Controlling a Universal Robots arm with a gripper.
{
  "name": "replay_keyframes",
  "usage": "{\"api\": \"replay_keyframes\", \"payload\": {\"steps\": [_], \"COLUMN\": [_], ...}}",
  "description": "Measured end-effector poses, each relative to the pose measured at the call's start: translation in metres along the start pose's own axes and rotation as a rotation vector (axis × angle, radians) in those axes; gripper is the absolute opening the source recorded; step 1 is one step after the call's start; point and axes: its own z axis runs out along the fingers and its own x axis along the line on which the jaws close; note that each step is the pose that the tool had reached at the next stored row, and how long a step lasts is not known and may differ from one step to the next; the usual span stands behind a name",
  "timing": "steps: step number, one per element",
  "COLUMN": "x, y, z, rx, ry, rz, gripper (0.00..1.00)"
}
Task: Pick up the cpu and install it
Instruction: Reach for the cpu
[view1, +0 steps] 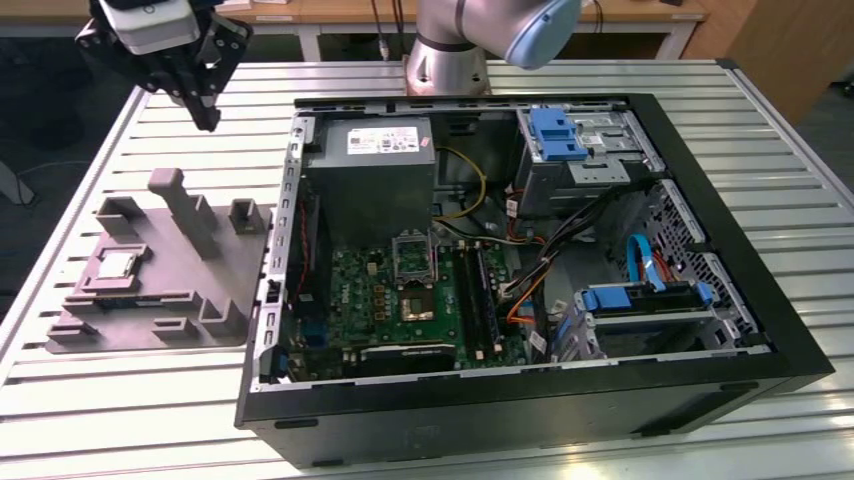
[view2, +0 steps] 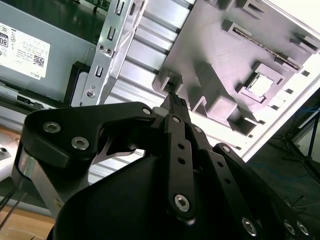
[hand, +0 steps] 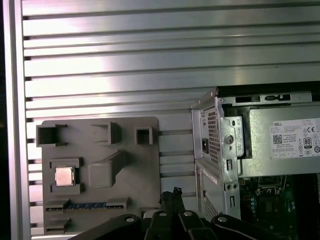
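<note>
The cpu (view1: 118, 265), a small square chip with a pale silvery top, lies flat in a recess of the grey plastic fixture (view1: 174, 290) on the table, at the exterior view's left. Both wrist views show the cpu (view2: 261, 85) (hand: 63, 176) in that recess too. My gripper (view1: 206, 118) hangs in the air well above the table, over the fixture's edge nearest the case and clear of the cpu. Its dark fingers (view2: 175, 107) are shut together on nothing, and their tips (hand: 175, 192) point down. The motherboard socket (view1: 416, 300) sits inside the open computer case (view1: 747, 330).
The open black case takes up the middle and the exterior view's right of the slatted metal table (view1: 160, 420). A grey power supply (view1: 387, 160), drive cages (view1: 574, 140) and loose cables (view1: 561, 250) crowd the socket. The arm's base (view1: 447, 60) stands behind the case.
</note>
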Motion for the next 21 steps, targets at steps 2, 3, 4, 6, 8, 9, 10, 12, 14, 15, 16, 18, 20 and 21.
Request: {"api": "replay_keyframes", "payload": {"steps": [2, 3, 4, 6, 8, 9, 10, 12, 14, 15, 16, 18, 20, 21], "x": [0.0025, 0.0036, 0.0046, 0.0058, 0.0063, 0.0068, 0.0071, 0.0081, 0.0091, 0.0097, 0.0102, 0.0112, 0.0125, 0.013], "y": [-0.0002, -0.0003, -0.0003, -0.0004, -0.0005, -0.0005, -0.0005, -0.0006, -0.0007, -0.0007, -0.0008, -0.0009, -0.001, -0.001], "z": [0.0, 0.0, 0.0, 0.0001, 0.0002, 0.0001, 0.0002, 0.0002, 0.0003, 0.0003, 0.0003, 0.0004, 0.0004, 0.0004], "rx": [0.0, 0.0, 0.0, 0.0, 0.0, 0.0001, 0.0, 0.0, 0.0001, 0.0001, 0.0002, 0.0002, 0.0002, 0.0002], "ry": [0.0, 0.0, 0.0, 0.0002, 0.0005, 0.0008, 0.0009, 0.0012, 0.0016, 0.0018, 0.0019, 0.0023, 0.0025, 0.0026], "rz": [0.0, 0.0, 0.0, 0.0, 0.0, 0.0, 0.0, 0.0, 0.0, 0.0, 0.0, 0.0, 0.0, 0.0], "gripper": [0.11, 0.11, 0.11, 0.11, 0.11, 0.11, 0.11, 0.11, 0.11, 0.11, 0.11, 0.11, 0.11, 0.11]}}
